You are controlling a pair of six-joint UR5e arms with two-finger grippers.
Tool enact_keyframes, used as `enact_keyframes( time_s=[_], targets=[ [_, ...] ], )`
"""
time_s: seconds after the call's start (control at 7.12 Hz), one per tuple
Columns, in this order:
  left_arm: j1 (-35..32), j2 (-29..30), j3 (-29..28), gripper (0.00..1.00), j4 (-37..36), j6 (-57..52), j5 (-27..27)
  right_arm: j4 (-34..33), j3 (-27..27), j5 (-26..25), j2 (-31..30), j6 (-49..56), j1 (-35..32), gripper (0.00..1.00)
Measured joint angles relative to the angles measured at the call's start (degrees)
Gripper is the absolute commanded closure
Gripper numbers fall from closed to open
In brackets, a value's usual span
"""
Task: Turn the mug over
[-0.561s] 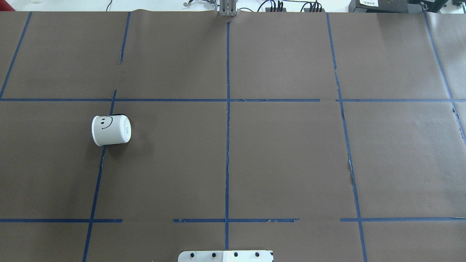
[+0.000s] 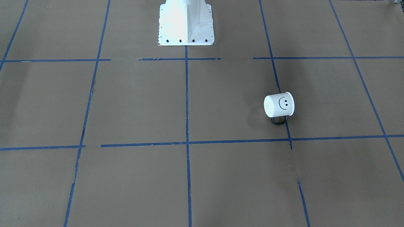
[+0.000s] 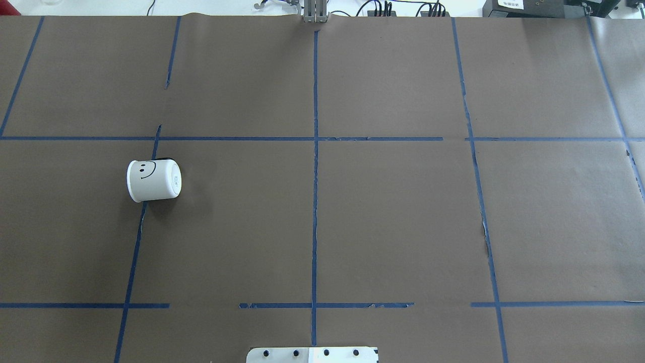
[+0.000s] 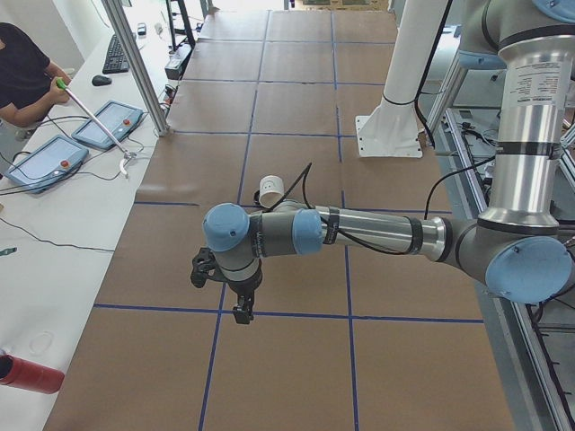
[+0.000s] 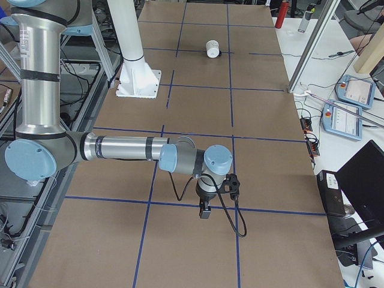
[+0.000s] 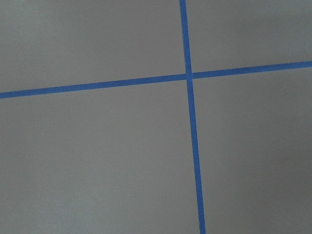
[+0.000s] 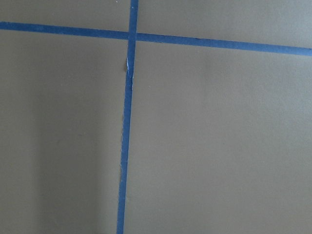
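Observation:
The white mug (image 3: 152,180) with a black smiley face lies on its side on the brown paper, left of centre, base toward the table's middle. In the front-facing view the mug (image 2: 279,105) shows its black loop handle (image 2: 279,120) flat on the paper. It is small in the exterior left view (image 4: 271,189) and the exterior right view (image 5: 212,48). My left gripper (image 4: 243,311) hangs over the table's near left end, far from the mug. My right gripper (image 5: 204,211) hangs over the right end. I cannot tell whether either is open. The wrist views show only paper and tape.
Blue tape lines (image 3: 315,151) divide the brown paper into a grid. The white robot base plate (image 3: 312,354) sits at the near edge. An operator (image 4: 25,72) with a stick and control tablets (image 4: 40,160) are beside the table's far side.

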State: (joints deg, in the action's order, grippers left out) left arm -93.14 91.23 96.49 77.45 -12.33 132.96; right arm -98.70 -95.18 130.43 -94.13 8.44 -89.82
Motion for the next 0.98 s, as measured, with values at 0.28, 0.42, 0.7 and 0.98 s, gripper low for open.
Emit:
enact_keyframes(
  time_s=[0.28, 0.42, 0.7, 0.98],
  targets=[
    [0.54, -0.91, 0.38, 0.00, 3.09, 0.40, 3.20, 0.00, 0.00, 0.00, 0.00, 0.00, 0.00, 0.00],
    [1.95, -1.26, 0.11, 0.00, 7.68, 4.32, 7.52, 0.00, 0.00, 0.00, 0.00, 0.00, 0.00, 0.00],
    [5.63, -2.48, -0.30, 0.00, 19.62, 20.67, 12.29, 0.00, 0.03, 0.00, 0.00, 0.00, 0.00, 0.00],
    [9.37, -3.94, -0.59, 0.00, 33.00, 35.02, 13.28, 0.00, 0.05, 0.00, 0.00, 0.00, 0.00, 0.00]
  ],
)
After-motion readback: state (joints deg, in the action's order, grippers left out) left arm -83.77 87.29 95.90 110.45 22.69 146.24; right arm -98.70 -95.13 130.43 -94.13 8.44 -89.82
